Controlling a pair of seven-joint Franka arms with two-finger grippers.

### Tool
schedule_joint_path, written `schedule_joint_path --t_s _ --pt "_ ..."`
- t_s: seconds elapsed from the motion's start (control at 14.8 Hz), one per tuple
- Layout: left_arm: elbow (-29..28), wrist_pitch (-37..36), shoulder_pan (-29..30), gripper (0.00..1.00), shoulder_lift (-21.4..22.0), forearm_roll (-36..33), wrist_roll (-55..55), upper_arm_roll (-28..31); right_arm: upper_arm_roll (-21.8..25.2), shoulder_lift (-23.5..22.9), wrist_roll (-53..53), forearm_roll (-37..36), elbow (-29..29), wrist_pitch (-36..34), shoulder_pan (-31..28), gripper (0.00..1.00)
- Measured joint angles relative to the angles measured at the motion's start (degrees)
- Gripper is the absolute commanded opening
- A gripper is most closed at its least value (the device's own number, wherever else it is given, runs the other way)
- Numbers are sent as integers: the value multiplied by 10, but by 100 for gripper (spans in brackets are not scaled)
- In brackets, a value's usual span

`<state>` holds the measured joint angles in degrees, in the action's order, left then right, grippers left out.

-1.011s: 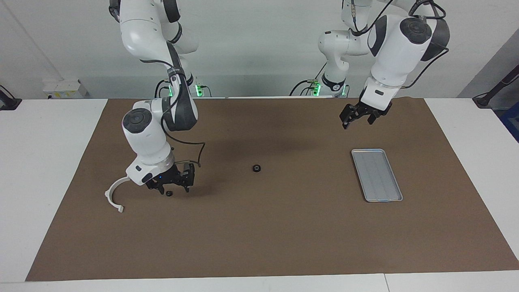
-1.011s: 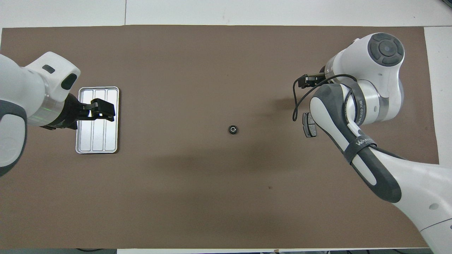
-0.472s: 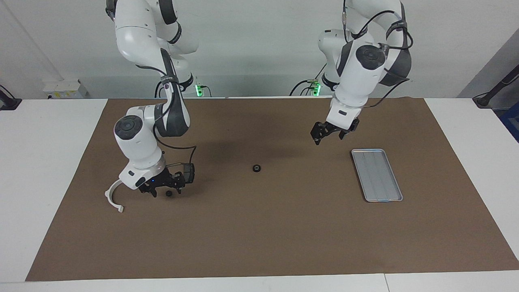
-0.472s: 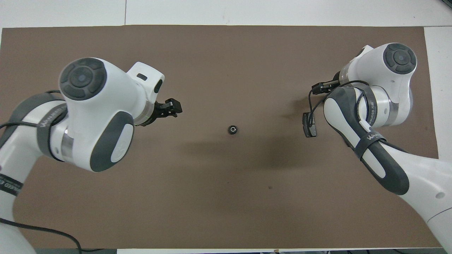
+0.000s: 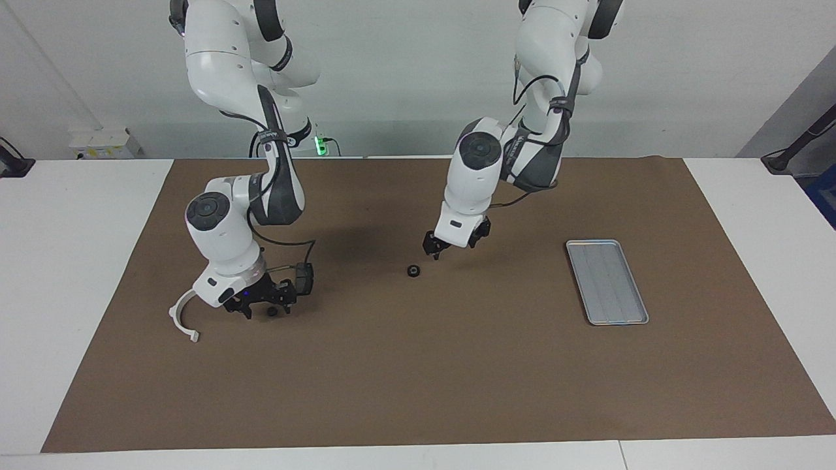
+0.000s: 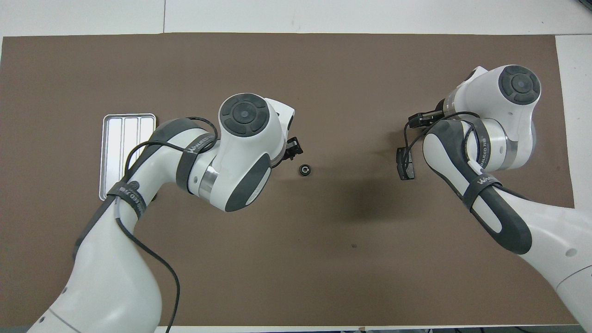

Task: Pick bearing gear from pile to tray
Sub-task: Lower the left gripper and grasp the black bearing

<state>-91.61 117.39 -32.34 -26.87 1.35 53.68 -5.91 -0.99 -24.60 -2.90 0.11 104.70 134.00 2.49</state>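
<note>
gear (image 5: 413,270): small, black, round, mid-mat | tray (image 5: 607,281): silver, grooved, flat, well apart

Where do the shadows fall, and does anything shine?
Facing view: soft shadow on the brown mat under the left gripper; the tray looks dull grey. Overhead view: a dim blotch nearer the robots than the black gear; the tray shines bright.

place: robotics lab
arms: two white Franka arms (image 5: 222,222) on bases with green status lights
worktop: white worktop (image 5: 78,261), brown mat (image 5: 418,365) on it
wall: plain white, cables trailing
</note>
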Motion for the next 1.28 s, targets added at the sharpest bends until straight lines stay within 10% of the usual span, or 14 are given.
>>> schedule_joint_path --t_s 0.94,1.28 --pt "21 65 -50 100 -72 -7 113 11 0 -8 0 0 10 0 0 83" --pt "12 66 -50 81 -72 -14 114 10 0 -9 0 0 17 0 0 33"
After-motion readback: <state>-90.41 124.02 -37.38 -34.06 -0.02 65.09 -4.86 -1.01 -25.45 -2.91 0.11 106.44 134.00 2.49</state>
